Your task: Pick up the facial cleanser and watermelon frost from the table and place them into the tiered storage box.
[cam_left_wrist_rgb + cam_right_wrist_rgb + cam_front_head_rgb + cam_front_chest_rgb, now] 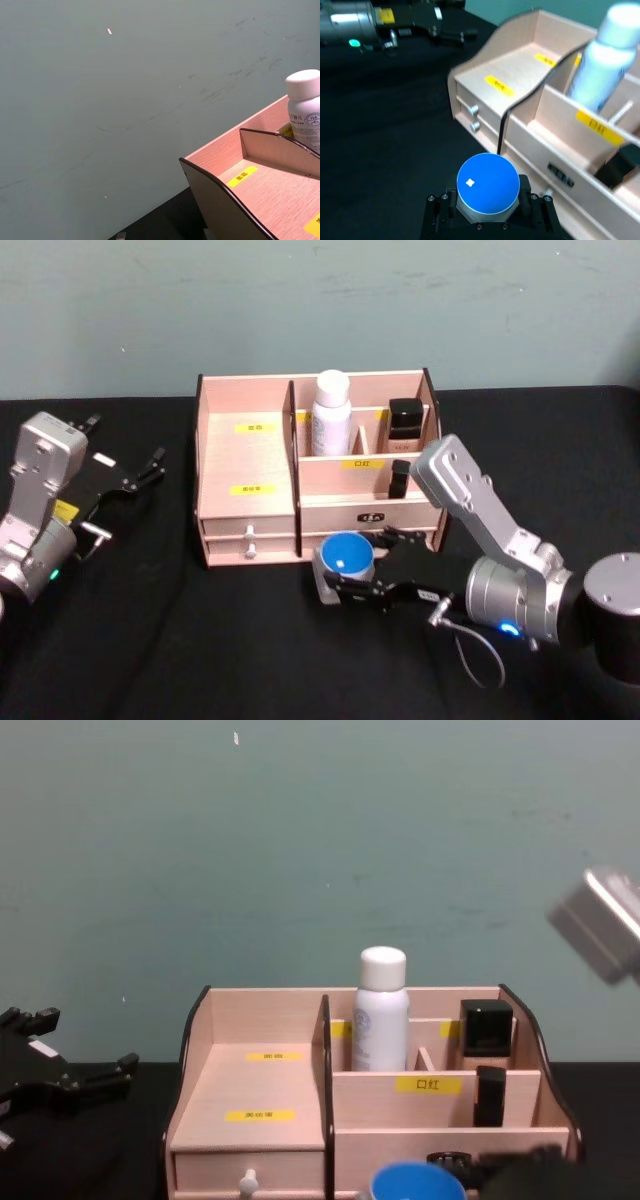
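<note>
Spotter: Trouble is unlikely on your left. The left gripper (pixel 130 445) is parked just above the surface with its fingers spread and nothing in them, well apart from the tiered storage box (pixel 245 455).

Operator: And inside the box?

Spotter: A white bottle (pixel 331 412) stands upright in a rear compartment. I judge that to be the facial cleanser, so 1 of your 2 items looks placed. It is tall, so a passing arm could topple it.

Operator: What about the right side?

Spotter: Your right gripper (pixel 352 565) is closed around a blue-lidded jar (pixel 346 554), probably the watermelon frost. It is low and just in front of the box's drawers (pixel 250 540). I cannot tell whether the jar is off the surface.

Operator: So the main hazard?

Spotter: Going forward before going up. The jar or the gripper would hit the front wall and shove the whole box back. Lift above the front tier first. Also, the jar looks round and smooth, so it could slip if you tilt it. Choose an open compartment away from the 2 black cases (pixel 405 418).
</note>
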Available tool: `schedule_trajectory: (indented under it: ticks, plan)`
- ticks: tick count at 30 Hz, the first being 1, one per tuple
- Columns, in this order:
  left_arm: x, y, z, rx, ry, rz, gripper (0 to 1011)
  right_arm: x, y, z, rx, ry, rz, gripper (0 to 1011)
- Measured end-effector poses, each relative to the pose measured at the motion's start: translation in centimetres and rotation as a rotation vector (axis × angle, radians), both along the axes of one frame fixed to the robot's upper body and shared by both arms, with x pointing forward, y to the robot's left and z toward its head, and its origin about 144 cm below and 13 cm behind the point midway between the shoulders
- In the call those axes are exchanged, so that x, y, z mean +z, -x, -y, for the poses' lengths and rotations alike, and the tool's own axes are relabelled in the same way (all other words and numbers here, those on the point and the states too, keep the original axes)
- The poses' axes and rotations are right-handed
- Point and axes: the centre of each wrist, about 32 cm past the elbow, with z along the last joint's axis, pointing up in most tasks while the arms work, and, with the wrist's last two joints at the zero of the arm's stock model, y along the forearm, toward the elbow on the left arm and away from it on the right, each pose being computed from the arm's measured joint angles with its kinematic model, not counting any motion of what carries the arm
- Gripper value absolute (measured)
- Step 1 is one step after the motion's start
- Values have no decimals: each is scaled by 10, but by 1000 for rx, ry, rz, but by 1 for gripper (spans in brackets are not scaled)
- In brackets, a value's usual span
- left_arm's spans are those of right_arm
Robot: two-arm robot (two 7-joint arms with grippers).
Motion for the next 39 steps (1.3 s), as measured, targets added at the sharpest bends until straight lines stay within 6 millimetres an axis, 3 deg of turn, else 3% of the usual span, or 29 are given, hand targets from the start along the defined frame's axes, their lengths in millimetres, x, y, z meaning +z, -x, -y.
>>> schedule_trajectory:
  ticks: [15,39]
  plan:
    - [0,0,0,0,0,0,1001,40,-36,-29,77,-52,108,728]
    - [0,0,0,0,0,0,1001,45,-102,-67,68,-89,119,728]
